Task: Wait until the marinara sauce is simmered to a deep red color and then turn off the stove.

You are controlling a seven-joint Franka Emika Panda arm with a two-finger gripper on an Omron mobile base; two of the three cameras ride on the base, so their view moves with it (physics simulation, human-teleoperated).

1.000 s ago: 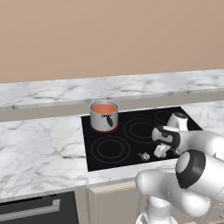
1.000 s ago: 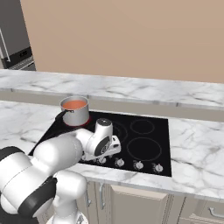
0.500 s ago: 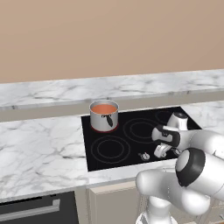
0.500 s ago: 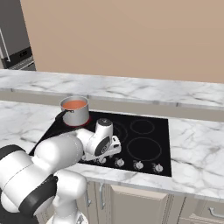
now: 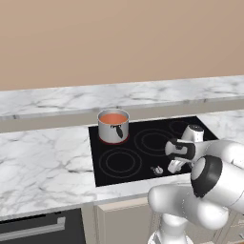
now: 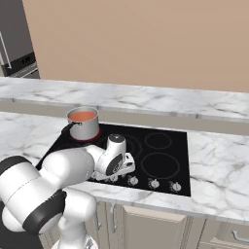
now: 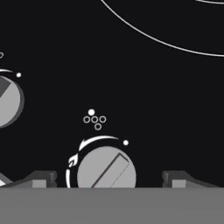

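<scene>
the marinara sauce (image 5: 113,117) fills a small steel saucepan (image 5: 114,128) on the rear left burner of the stove (image 6: 160,168), reading orange-red rather than deep red, so the wait is probably not over. the gripper (image 7: 109,177) is parked low over the front row of knobs, fingertips (image 7: 41,178) spread apart on either side of one silver knob (image 7: 106,168), touching nothing, likely staged to turn it off once the colour deepens.

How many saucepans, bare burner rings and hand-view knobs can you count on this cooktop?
Saucepan: 1
Bare burner rings: 4
Knobs, hand view: 2
Total: 7
</scene>
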